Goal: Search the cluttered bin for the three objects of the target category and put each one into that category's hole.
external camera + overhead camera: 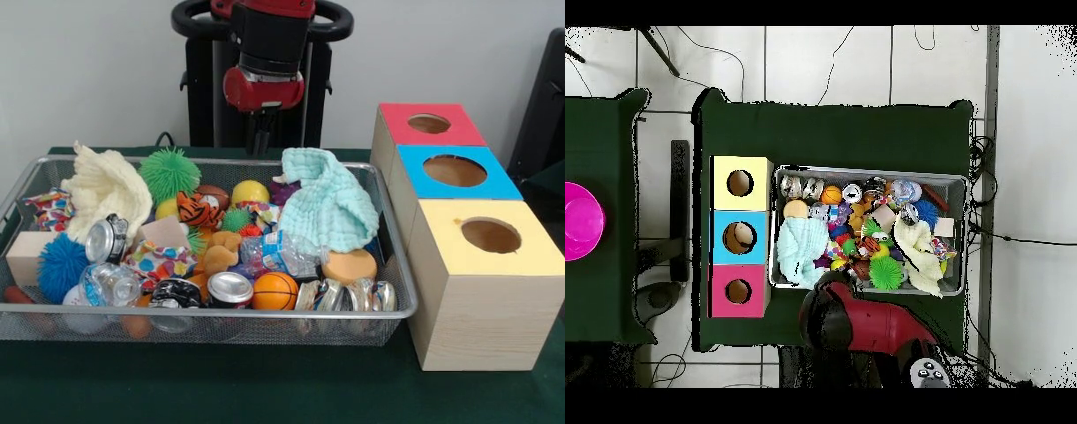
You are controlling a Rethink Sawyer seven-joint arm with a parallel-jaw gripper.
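Observation:
The wire mesh bin (pixel 221 313) lies across the green table, full of toys, cloths and cans; it also shows in the overhead view (pixel 865 169). One see-through bottle (pixel 110 284) lies at the bin's front left. A second bottle (pixel 281 253) with a blue-and-white label lies in the middle, partly under a mint cloth (pixel 327 208). I cannot pick out a third. The red-topped box's hole (pixel 429 124) (pixel 738 291) is the farthest in the row of boxes on the right. My gripper (pixel 261 141) hangs empty behind the bin's far rim, above the table.
Blue-topped (pixel 455 170) and yellow-topped (pixel 490 235) boxes stand nearer the camera than the red one. Silver cans (pixel 106 240) (pixel 229 289), a cream cloth (pixel 101 190), spiky balls and a small basketball (pixel 275 290) crowd the bin. A pink bowl (pixel 580 220) sits on a side table.

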